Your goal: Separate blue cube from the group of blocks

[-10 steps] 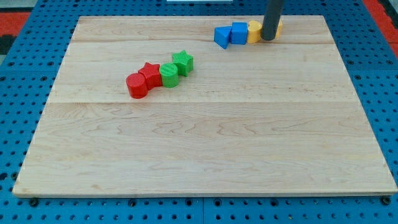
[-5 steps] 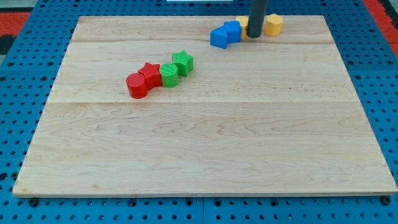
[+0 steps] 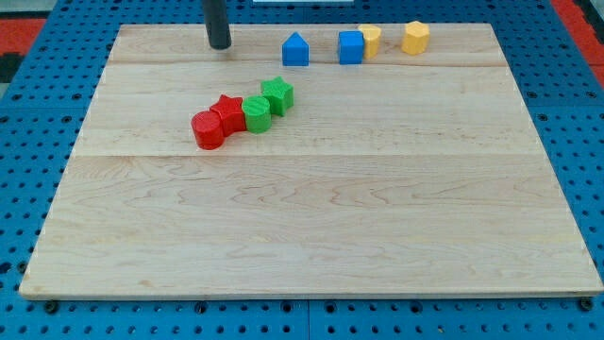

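Note:
The blue cube [image 3: 351,46] sits near the view's top, right of centre, touching a yellow block [image 3: 371,39] on its right. A second yellow block [image 3: 415,37] stands apart, further right. A blue house-shaped block [image 3: 295,49] stands alone to the cube's left. My tip [image 3: 219,45] rests on the board at the view's top left, well left of the blue blocks and touching none.
A diagonal row stands left of centre: red cylinder [image 3: 208,130], red star [image 3: 227,113], green block [image 3: 256,113], green star [image 3: 277,94], all touching. The wooden board [image 3: 311,227] lies on a blue pegboard.
My tip has swept left from between the two yellow blocks to the top left. The blue house-shaped block has moved left, away from the blue cube. The cube sits square again.

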Controlling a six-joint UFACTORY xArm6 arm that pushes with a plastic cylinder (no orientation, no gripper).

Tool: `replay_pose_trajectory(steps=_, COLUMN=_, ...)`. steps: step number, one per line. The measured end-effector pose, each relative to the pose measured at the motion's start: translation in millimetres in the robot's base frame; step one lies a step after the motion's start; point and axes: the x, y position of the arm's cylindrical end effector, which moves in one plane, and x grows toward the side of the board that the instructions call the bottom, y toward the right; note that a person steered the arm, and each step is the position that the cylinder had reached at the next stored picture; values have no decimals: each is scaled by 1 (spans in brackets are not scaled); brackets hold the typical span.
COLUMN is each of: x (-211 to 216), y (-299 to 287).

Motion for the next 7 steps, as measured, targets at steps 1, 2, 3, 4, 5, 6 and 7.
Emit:
replay_pose_trajectory(steps=1, x=-18, y=71)
replay_pose_trajectory(steps=2, x=-5, y=143)
replay_pose_trajectory(steps=3, x=31, y=188)
replay_pose_trajectory(steps=4, x=85, y=208)
replay_pose_trajectory(steps=5, x=120, y=249)
replay_pose_trajectory(steps=6, x=188, y=278)
replay_pose_trajectory(steps=7, x=244, y=289)
